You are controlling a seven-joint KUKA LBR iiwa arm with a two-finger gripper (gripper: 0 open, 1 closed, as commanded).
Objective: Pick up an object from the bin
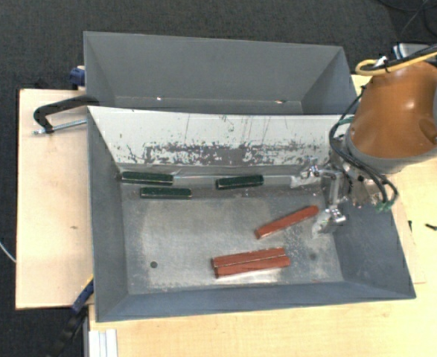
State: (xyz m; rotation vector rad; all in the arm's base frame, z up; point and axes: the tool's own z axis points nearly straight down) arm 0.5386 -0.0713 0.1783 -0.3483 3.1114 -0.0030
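The gripper [331,205] sits in the bin [103,199] near its right wall, just beside the upper end of a tilted red-brown bar [286,222]. Claw state: cannot be determined. Open floor lies to the left. Dark green bars [240,182] line the back edge.

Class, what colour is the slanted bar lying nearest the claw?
Reddish-brown bar, seen in the camera view.

Red-brown stick [286,222] (tilted), bin's right

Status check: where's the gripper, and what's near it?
Gripper at right side of bin, beside right end of tilted red-brown stick. Stick lying on the floor. Paired red-brown sticks apart, toward the front.
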